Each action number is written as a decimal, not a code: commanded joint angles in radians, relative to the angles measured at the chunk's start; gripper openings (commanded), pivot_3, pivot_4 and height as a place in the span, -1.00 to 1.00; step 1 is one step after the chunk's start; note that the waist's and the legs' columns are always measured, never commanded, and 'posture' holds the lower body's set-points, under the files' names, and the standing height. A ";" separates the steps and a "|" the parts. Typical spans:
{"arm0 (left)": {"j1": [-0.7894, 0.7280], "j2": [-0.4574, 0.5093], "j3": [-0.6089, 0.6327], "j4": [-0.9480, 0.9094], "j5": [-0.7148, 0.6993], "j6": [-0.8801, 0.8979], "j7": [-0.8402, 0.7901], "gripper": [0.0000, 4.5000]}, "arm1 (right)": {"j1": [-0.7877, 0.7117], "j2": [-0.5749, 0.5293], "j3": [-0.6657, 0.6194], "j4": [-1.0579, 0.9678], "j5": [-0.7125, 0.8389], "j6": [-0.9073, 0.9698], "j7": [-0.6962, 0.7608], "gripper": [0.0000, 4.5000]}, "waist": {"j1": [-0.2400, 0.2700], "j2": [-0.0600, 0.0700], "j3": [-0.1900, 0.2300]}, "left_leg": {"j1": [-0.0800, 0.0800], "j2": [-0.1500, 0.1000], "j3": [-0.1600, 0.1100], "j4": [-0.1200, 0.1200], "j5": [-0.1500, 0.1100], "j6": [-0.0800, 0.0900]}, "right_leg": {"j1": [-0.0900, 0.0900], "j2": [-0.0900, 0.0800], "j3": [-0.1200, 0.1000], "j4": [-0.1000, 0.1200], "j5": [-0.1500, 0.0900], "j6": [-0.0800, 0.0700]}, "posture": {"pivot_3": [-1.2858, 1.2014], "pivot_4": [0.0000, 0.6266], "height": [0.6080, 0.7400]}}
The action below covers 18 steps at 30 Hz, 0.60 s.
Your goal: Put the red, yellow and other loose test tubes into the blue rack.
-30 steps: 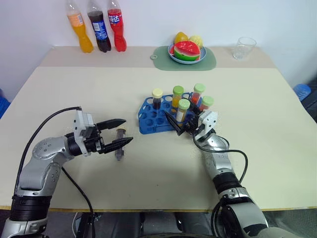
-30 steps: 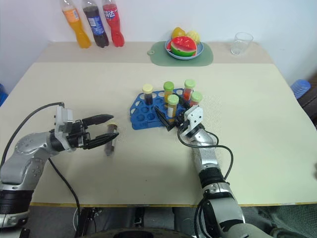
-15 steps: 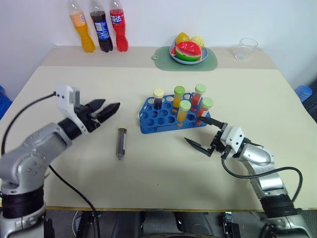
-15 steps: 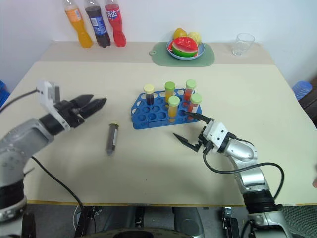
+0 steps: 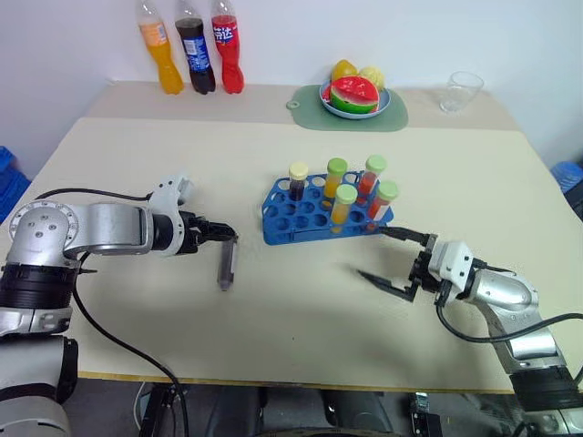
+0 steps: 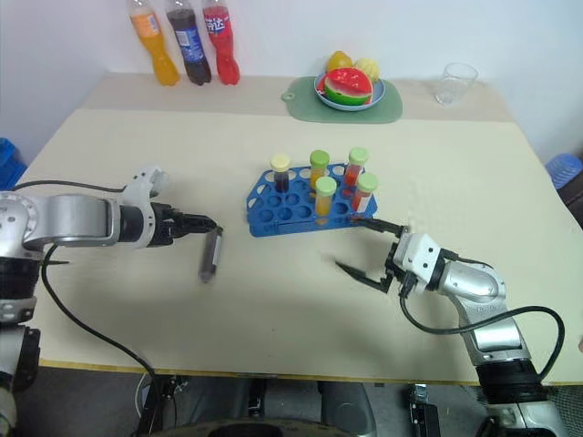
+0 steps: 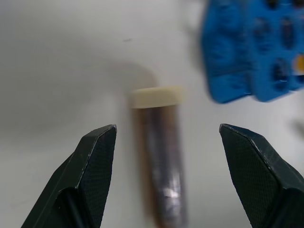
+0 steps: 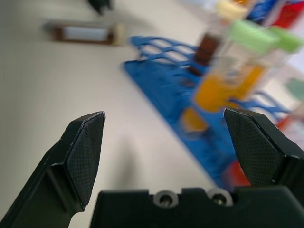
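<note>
A: What sits closest to the near edge of the worktop?
B: The right end effector, toward the near right corner. Its two black fingers are spread wide with nothing between them, and it is just clear of the rack's near right end.

A: And the left one?
B: The left end effector is on the left side, about midway across the worktop's depth. Its fingers are released, parted on either side of the cream cap of the loose tube without gripping it. In the left wrist view the tube lies flat between the two fingers, touching neither.

A: Where exactly is that tube?
B: It lies on its side on the bare worktop, dark brown inside, cap toward the far edge, just beside the left end of the blue rack.

A: What is in the rack?
B: Five tubes stand upright near the middle of the worktop: one dark with a cream cap, two yellow-orange and two red, all with green caps.

A: Farther back?
B: A plate of fruit on a green mat at the far edge, a clear cup toward the far right corner, and three bottles toward the far left corner.
</note>
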<state>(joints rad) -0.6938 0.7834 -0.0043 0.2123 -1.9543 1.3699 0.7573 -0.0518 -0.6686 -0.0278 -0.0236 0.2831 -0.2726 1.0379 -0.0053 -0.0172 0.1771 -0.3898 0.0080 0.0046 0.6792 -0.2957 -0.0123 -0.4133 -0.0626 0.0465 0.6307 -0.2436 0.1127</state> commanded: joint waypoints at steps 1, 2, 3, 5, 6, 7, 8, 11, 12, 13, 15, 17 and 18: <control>-0.043 -0.119 0.050 0.062 -0.018 -0.009 0.201 0.59 | 0.016 -0.025 -0.030 -0.046 0.026 -0.018 0.018 0.95 | 0.003 0.000 0.000 | 0.000 0.000 0.000 0.000 0.000 0.000 | 0.001 0.000 0.000 0.000 0.000 0.000 | 0.03 -0.52 1.00; -0.058 -0.166 0.063 0.087 -0.018 -0.007 0.257 0.59 | 0.019 -0.029 -0.033 -0.051 0.028 -0.016 0.019 0.95 | 0.004 0.000 0.000 | 0.000 -0.001 -0.001 0.001 0.000 0.000 | 0.002 -0.001 -0.001 0.000 0.000 0.000 | 0.03 -0.52 1.00; -0.069 -0.203 0.080 0.104 -0.018 -0.004 0.303 0.59 | 0.021 -0.031 -0.034 -0.055 0.030 -0.014 0.019 0.95 | 0.006 0.000 0.000 | 0.000 -0.001 -0.002 0.001 0.000 0.000 | 0.002 -0.001 -0.001 0.000 0.000 0.000 | 0.03 -0.52 1.00; -0.101 -0.305 0.120 0.163 -0.018 -0.013 0.452 0.59 | 0.025 -0.034 -0.038 -0.066 0.029 -0.008 0.014 0.95 | 0.015 0.000 0.000 | 0.000 -0.001 -0.003 0.001 0.001 -0.002 | 0.002 -0.001 -0.001 0.000 0.000 0.000 | 0.03 -0.52 1.00; -0.109 -0.341 0.136 0.178 -0.018 -0.014 0.521 0.59 | 0.026 -0.033 -0.039 -0.072 0.029 -0.005 0.012 0.95 | 0.017 0.000 0.000 | 0.001 -0.001 -0.003 0.001 0.001 -0.003 | 0.002 -0.001 -0.002 0.000 0.000 0.000 | 0.03 -0.52 1.00; -0.116 -0.369 0.155 0.190 -0.018 -0.013 0.578 0.59 | 0.027 -0.033 -0.039 -0.076 0.027 -0.003 0.010 0.95 | 0.018 0.000 0.000 | 0.001 -0.001 -0.004 0.001 0.002 -0.003 | 0.003 -0.001 -0.002 0.000 0.000 0.000 | 0.03 -0.52 1.00; -0.135 -0.380 0.159 0.226 -0.018 0.005 0.616 0.59 | 0.030 -0.031 -0.037 -0.085 0.027 0.001 0.006 0.95 | 0.018 0.000 -0.001 | 0.001 -0.001 -0.004 0.001 0.002 -0.003 | 0.004 -0.001 -0.003 0.000 0.000 0.000 | 0.03 -0.52 1.00; -0.184 -0.402 0.169 0.311 -0.018 0.031 0.726 0.36 | 0.039 -0.023 -0.031 -0.108 0.023 0.009 -0.006 0.97 | 0.017 0.000 -0.001 | 0.002 -0.002 -0.005 0.001 0.003 -0.006 | 0.004 0.000 -0.003 0.000 0.000 0.000 | 0.03 -0.52 1.00; -0.201 -0.400 0.168 0.338 -0.018 0.050 0.730 0.17 | 0.042 -0.022 -0.029 -0.115 0.021 0.011 -0.010 0.97 | 0.016 0.000 -0.001 | 0.002 -0.002 -0.005 0.001 0.005 -0.008 | 0.004 0.000 -0.003 0.000 0.000 0.000 | 0.03 -0.52 1.00; -0.218 -0.405 0.169 0.367 -0.018 0.061 0.748 0.05 | 0.048 -0.019 -0.028 -0.123 0.022 0.014 -0.016 0.97 | 0.016 0.000 -0.001 | 0.002 -0.002 -0.005 0.001 0.005 -0.009 | 0.004 0.000 -0.003 0.000 0.000 0.000 | 0.03 -0.52 1.00; -0.251 -0.412 0.178 0.427 -0.018 0.082 0.767 -0.35 | 0.062 -0.014 -0.026 -0.141 0.020 0.019 -0.027 0.97 | 0.017 0.000 -0.001 | 0.002 -0.002 -0.006 0.001 0.005 -0.009 | 0.004 0.001 -0.004 0.000 0.000 0.000 | 0.03 -0.52 1.00; -0.283 -0.406 0.182 0.491 -0.018 0.111 0.753 -0.43 | 0.077 -0.012 -0.026 -0.156 0.017 0.023 -0.038 0.97 | 0.017 0.000 -0.001 | 0.002 -0.003 -0.006 0.001 0.005 -0.009 | 0.005 0.000 -0.004 0.000 0.000 0.000 | 0.03 -0.52 1.00; -0.298 -0.400 0.182 0.521 -0.018 0.129 0.735 -0.43 | 0.083 -0.012 -0.026 -0.161 0.016 0.025 -0.043 0.97 | 0.017 0.000 -0.001 | 0.002 -0.003 -0.006 0.001 0.005 -0.009 | 0.005 0.000 -0.004 0.000 0.000 0.000 | 0.03 -0.52 1.00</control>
<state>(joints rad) -0.9831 0.3786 0.1748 0.6865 -1.9744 1.4609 1.4895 0.0273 -0.6846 -0.0424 -0.1466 0.2955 -0.2471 1.0082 0.0121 -0.0174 0.1764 -0.3878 0.0050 -0.0010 0.6801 -0.2905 -0.0216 -0.4083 -0.0623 0.0426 0.6301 -0.2437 0.1131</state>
